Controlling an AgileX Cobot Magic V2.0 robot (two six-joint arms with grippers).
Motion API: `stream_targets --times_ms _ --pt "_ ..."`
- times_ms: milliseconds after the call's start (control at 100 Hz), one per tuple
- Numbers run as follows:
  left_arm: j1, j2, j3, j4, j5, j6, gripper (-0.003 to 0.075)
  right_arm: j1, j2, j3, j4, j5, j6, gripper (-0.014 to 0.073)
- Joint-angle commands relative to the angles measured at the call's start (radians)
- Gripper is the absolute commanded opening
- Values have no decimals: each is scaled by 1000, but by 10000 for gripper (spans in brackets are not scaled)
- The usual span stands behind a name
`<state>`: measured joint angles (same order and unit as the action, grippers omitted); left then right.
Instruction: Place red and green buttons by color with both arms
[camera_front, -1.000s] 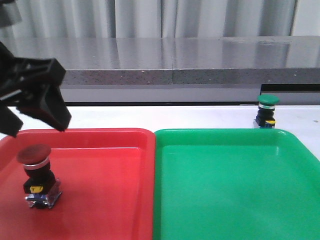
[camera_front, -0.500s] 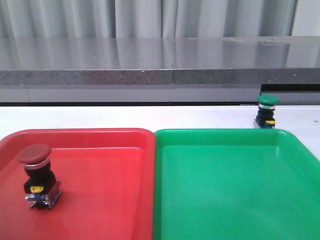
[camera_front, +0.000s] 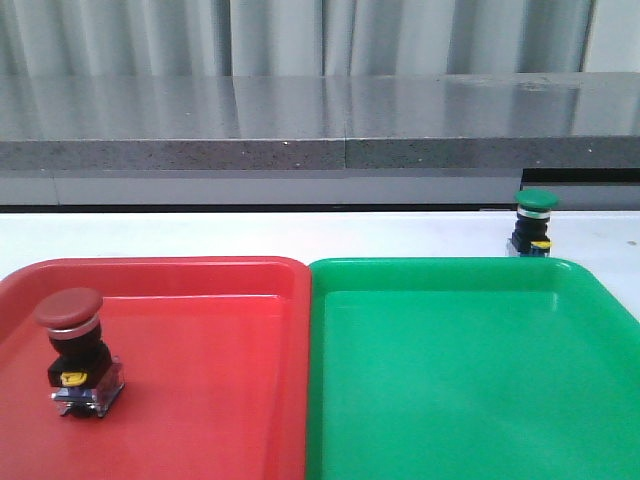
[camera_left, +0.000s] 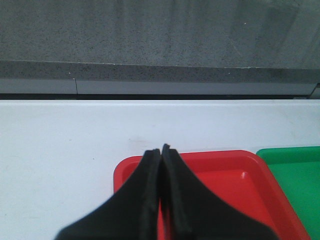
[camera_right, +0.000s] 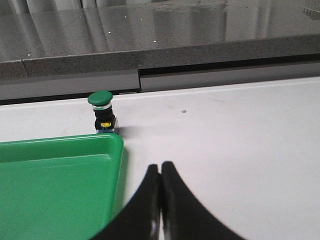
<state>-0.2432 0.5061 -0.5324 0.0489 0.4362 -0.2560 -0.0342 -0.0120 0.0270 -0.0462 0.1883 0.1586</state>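
The red button (camera_front: 75, 350) stands upright in the red tray (camera_front: 200, 300), near its left side. The green button (camera_front: 533, 222) stands upright on the white table just behind the green tray (camera_front: 470, 350), at the back right; it also shows in the right wrist view (camera_right: 102, 111). My left gripper (camera_left: 161, 149) is shut and empty, drawn back from the red tray's far left corner (camera_left: 125, 170). My right gripper (camera_right: 160, 166) is shut and empty over the table, beside the green tray's corner (camera_right: 100, 150) and nearer than the green button. Neither gripper shows in the front view.
A grey stone ledge (camera_front: 320, 130) runs along the back of the white table (camera_front: 250, 235). The two trays lie side by side, touching at the middle. In the right wrist view bare table (camera_right: 240, 140) lies to the right of the green tray.
Earlier my left gripper hung open above the red tray's far left corner in the front view. It has since left that view. The buttons have not moved.
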Motion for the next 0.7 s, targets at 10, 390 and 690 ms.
stream_targets --times_ms 10,390,690 --pt "0 -55 11 29 -88 -4 -20 1 -4 -19 0 -76 -4 -63" --pt "0 -259 206 41 -105 -4 -20 1 -4 -19 0 -76 -4 -63" --pt "111 -380 354 0 -261 93 -20 1 -4 -19 0 -76 -4 -63"
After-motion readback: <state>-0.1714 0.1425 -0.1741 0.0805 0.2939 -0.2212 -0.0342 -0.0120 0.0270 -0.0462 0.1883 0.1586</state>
